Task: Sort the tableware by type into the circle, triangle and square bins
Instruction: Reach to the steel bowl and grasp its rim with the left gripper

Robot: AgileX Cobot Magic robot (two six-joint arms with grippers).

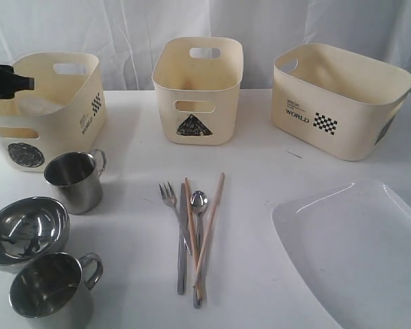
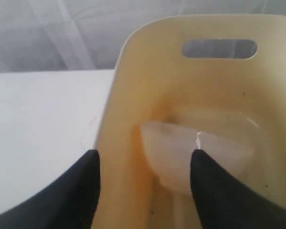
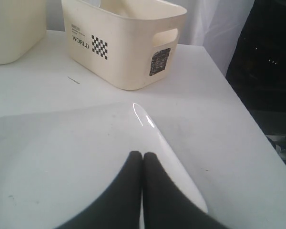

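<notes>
My left gripper (image 1: 26,83) (image 2: 145,153) hangs open over the circle bin (image 1: 51,133) (image 2: 148,71), with nothing between its fingers. The small white saucer (image 1: 38,104) (image 2: 181,148) lies inside that bin, below the jaws. Two steel mugs (image 1: 75,179) (image 1: 51,291) and the steel bowl (image 1: 26,229) stand at the front left. Fork (image 1: 170,199), knife (image 1: 182,240), spoon (image 1: 199,202) and chopsticks (image 1: 211,219) lie together in the middle. My right gripper (image 3: 142,155) is shut, empty, held well above the table, pointing toward the large white plate (image 1: 356,253) (image 3: 62,157); the exterior view does not show it.
The triangle bin (image 1: 197,89) stands at the back middle and the square bin (image 1: 339,103) (image 3: 124,47) at the back right; no contents show in either. The table's right edge (image 3: 238,119) runs close beside the plate, with a dark drop beyond it.
</notes>
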